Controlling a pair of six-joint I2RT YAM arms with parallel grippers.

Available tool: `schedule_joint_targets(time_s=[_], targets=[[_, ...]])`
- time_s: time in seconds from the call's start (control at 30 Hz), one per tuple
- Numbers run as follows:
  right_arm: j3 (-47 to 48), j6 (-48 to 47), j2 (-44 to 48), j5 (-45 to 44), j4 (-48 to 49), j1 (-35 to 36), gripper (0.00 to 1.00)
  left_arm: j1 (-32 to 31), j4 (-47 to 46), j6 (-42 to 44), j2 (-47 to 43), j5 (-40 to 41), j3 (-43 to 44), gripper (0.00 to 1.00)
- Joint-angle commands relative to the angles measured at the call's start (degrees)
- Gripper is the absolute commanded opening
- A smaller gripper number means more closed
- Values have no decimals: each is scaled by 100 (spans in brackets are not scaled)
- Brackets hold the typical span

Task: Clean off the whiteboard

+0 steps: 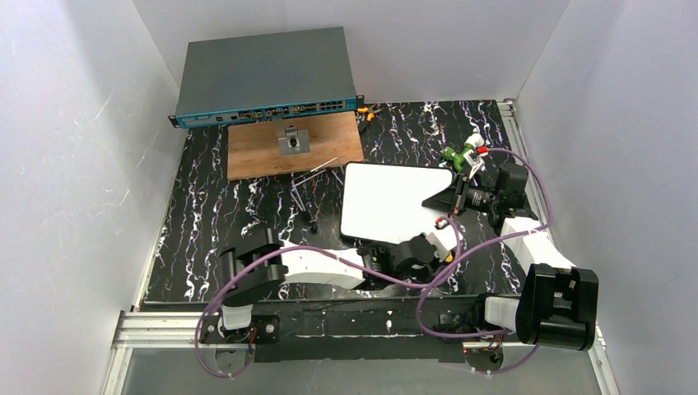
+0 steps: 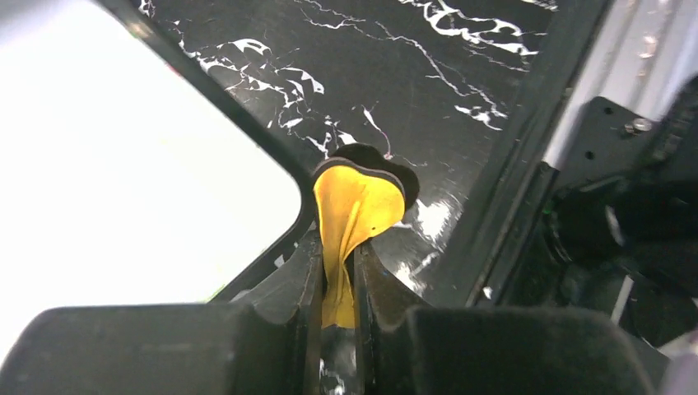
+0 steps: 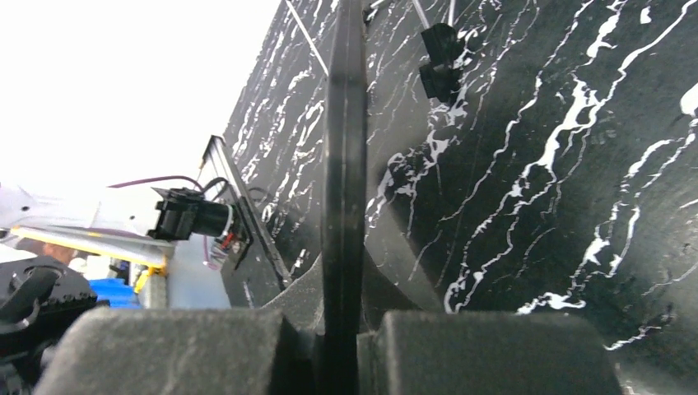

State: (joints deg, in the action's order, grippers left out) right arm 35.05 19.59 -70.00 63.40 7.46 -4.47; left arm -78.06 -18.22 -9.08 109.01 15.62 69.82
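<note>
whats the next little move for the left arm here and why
Probably slide the left tool sideways onto the whiteboard. The yellow pad pinched in it is over the dark table, just off the board's rounded corner, not on its face. The right tool is clamped on the board's rim, seemingly steadying it. The white face is too washed out to show marks.

Left arm [image 1: 317, 265] and right arm [image 1: 527, 239]: black joints, white shells; purple cables [image 1: 527, 161]; matte black jaws.
</note>
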Motion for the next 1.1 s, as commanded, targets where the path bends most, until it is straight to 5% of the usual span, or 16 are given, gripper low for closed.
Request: schedule_joint_targets(time_s=[0.0,0.17,0.37,1.07], targets=[[199,133,233,396,150,7,1,349,-609,-313,-1438,331,-523,0],[196,115,206,377,141,4,1,793,-712,-1012,-2036,226,-1042,0],[198,95,207,372,114,4,1,1116,-193,-1441,-1681,372,-887,0],[204,86,140,368,115,7,1,494,433,-1384,-238,-103,697,0]])
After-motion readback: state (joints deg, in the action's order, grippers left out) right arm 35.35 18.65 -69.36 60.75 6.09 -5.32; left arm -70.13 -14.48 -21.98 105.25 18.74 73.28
